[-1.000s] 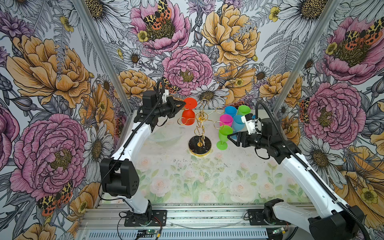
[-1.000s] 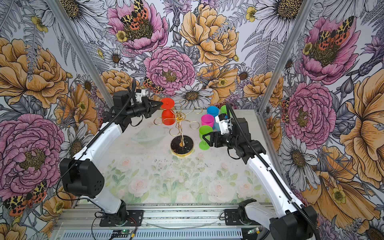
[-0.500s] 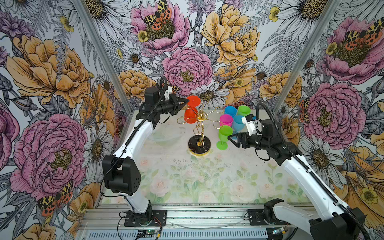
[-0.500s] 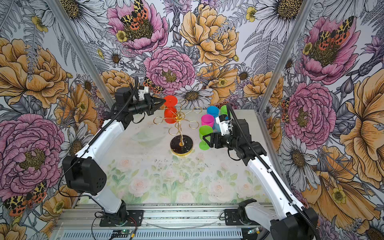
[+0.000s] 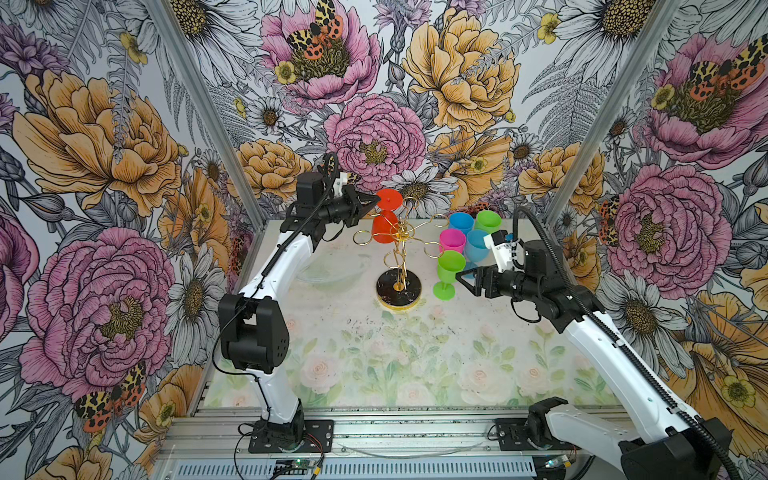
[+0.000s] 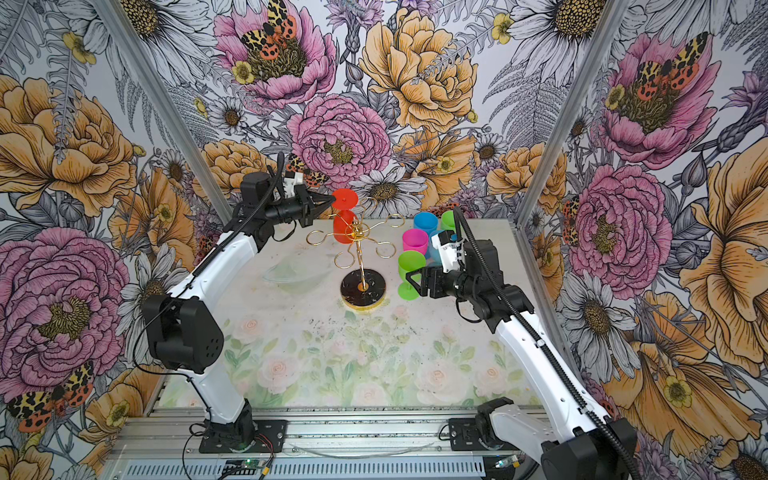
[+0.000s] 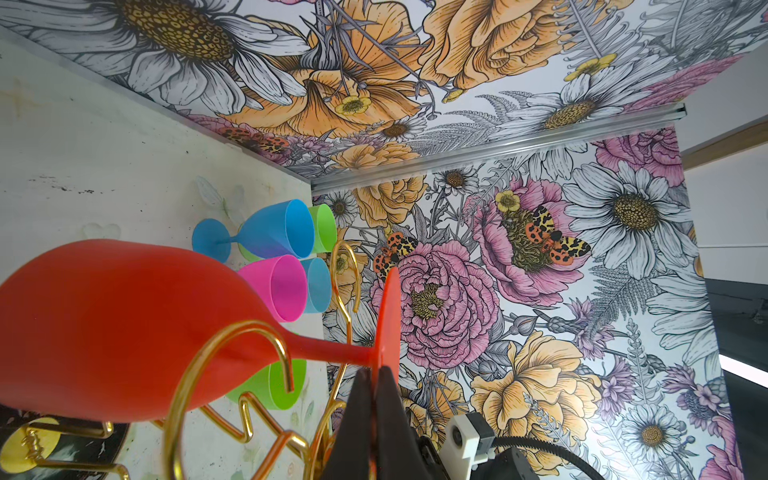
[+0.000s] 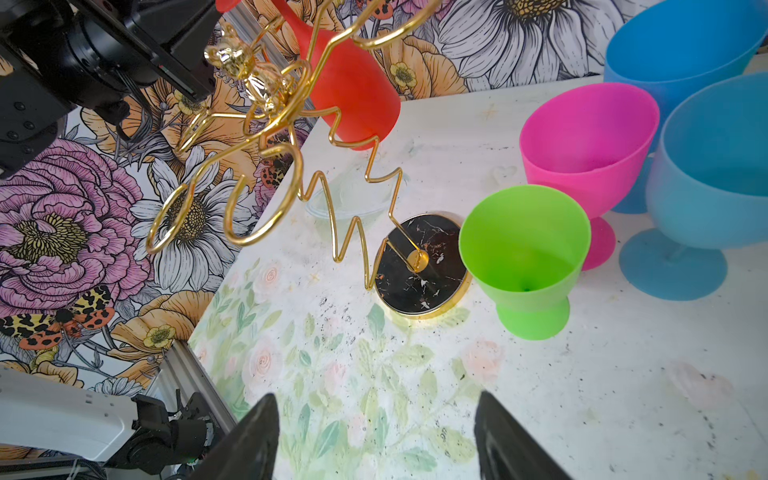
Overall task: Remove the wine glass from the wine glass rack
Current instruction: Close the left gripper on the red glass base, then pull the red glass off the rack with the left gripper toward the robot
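The left gripper point(image 5: 375, 200) is up high over the back of the table point(image 5: 374, 353), a bit left of the middle. It is pressed together on the thin edge of the round foot of the red wine glass point(image 5: 384, 230). In the left wrist view its two black fingers point(image 7: 361, 399) pinch that foot.

The red wine glass hangs upside down and a bit tilted, with its foot on top and its bowl below. It is at the top of the wine glass rack point(image 5: 399, 286). A gold hook of the rack curls around the glass where the bowl meets the stem. I cannot tell if the hook touches it. The rack stands on its round black base in the back half of the table, about midway between the left and right edges.

Just right of the base stands a green glass point(image 5: 451, 266), right way up. Behind it, toward the back right corner of the table, a pink glass point(image 5: 452, 241), two blue glasses point(image 5: 477, 245) and a second green glass point(image 5: 488, 220) stand close together.

The right gripper point(image 5: 460, 279) is fairly high, above the front green glass and to its right. Its fingers point(image 8: 257, 436) are spread wide and hold nothing.
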Tool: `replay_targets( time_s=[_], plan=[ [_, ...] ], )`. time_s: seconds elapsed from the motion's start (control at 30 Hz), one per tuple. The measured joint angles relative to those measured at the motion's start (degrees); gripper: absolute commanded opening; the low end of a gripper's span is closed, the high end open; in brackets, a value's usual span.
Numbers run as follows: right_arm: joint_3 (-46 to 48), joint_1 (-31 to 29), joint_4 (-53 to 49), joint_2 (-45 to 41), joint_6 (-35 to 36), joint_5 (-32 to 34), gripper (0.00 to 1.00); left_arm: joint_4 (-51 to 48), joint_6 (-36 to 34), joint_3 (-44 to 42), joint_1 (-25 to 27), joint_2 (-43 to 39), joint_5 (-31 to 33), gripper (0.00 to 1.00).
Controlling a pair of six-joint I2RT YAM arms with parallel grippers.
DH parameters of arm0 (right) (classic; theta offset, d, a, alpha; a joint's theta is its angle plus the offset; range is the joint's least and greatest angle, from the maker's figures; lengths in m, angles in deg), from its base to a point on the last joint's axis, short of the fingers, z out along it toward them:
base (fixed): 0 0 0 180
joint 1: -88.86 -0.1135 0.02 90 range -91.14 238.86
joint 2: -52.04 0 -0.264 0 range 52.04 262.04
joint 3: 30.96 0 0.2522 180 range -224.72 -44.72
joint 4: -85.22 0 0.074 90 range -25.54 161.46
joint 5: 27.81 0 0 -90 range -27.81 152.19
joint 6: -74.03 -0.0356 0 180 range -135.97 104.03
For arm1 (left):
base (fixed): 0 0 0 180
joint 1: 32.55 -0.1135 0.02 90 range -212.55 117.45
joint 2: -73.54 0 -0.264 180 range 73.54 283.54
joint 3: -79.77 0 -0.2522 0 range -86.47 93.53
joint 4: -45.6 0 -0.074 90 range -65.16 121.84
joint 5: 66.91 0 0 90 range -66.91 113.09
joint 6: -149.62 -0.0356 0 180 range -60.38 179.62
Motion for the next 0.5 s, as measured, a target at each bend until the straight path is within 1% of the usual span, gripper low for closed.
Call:
replay_targets(
  time_s=[0.2, 0.4, 0.5],
  plan=[
    [0.31, 0.0, 0.42, 0.0, -0.02, -0.02, 0.75, 1.31, 1.77, 0.92, -0.87, 0.48, 0.04, 0.0],
    [0.48, 0.0, 0.76, 0.0, -0.02, -0.02, 0.75, 2.95, 2.89, 2.27, -3.67, 2.91, 0.57, 0.0],
    [0.52, 0.0, 0.79, -0.04, -0.02, 0.0, 0.75, 2.93, 2.86, 1.88, -4.72, 3.28, 1.97, 0.0]
  ],
)
